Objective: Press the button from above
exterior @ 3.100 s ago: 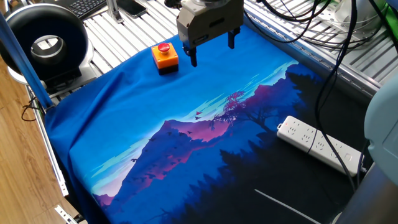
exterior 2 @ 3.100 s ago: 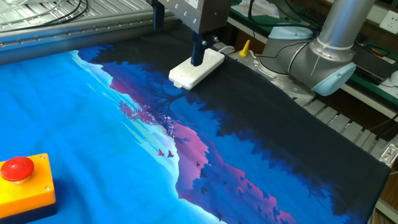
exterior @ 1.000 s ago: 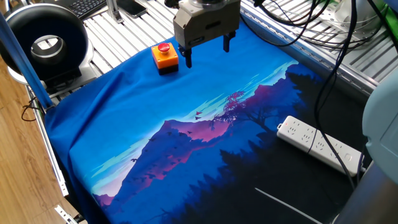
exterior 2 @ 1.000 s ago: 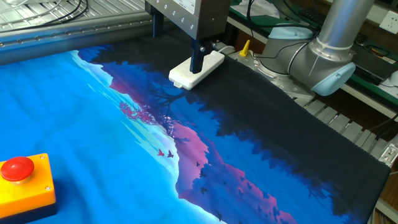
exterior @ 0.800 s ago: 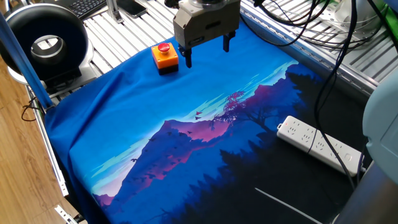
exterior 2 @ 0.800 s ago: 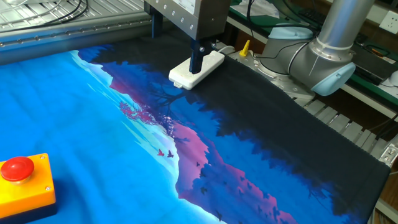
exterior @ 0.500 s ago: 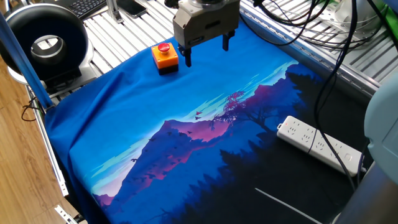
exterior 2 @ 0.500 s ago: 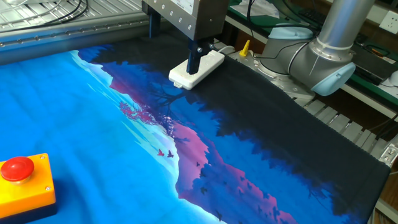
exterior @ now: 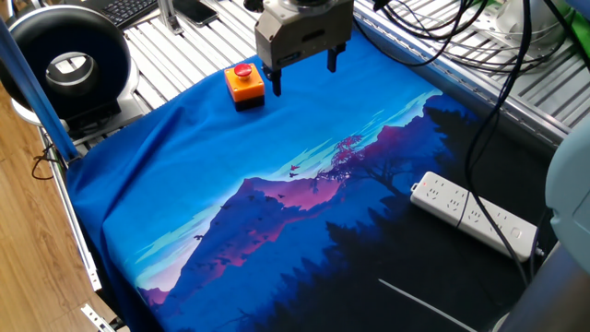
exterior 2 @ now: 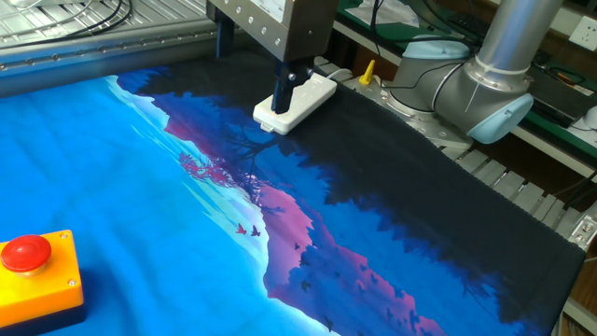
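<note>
The button (exterior: 243, 71) is a red cap on a small orange box (exterior: 246, 87) with a black base, standing at the far left part of the blue landscape mat (exterior: 277, 203). My gripper (exterior: 303, 74) hangs above the mat just right of the box, fingers pointing down with a wide gap between them, empty. Its left fingertip (exterior: 274, 86) is beside the box, not over the cap. In the other fixed view the button (exterior 2: 25, 252) sits at the bottom left and the gripper (exterior 2: 251, 79) is at the top, far from it.
A long white power strip (exterior: 470, 214) lies on the dark right part of the mat; it also shows in the other fixed view (exterior 2: 300, 101) behind one finger. A black round device (exterior: 69, 63) stands off the mat at left. Cables (exterior: 461, 37) hang at the back.
The gripper has crept a little left toward the button, staying open. The button and power strip have not moved.
</note>
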You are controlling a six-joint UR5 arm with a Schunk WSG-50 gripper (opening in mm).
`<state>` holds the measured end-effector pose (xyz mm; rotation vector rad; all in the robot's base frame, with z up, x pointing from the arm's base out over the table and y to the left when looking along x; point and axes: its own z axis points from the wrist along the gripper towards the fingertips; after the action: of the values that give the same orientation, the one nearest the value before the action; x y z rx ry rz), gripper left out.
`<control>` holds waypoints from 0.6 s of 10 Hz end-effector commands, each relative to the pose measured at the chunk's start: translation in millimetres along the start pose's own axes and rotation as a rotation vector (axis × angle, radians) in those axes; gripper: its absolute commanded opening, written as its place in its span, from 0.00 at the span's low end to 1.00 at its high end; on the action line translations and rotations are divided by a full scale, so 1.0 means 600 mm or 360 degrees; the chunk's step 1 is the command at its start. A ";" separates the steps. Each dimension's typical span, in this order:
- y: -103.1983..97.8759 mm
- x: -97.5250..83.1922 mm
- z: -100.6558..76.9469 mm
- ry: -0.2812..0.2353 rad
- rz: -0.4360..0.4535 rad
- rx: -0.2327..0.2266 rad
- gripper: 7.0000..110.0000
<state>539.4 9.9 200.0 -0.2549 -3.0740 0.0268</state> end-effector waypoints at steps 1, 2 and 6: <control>0.003 -0.008 -0.002 -0.0032 0.0014 -0.0012 0.00; 0.003 -0.010 -0.002 -0.0037 0.0019 -0.0011 0.00; 0.003 -0.019 -0.003 -0.0074 0.0049 -0.0013 0.00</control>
<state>547.1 7.9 200.0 -0.2855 -3.1036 0.0387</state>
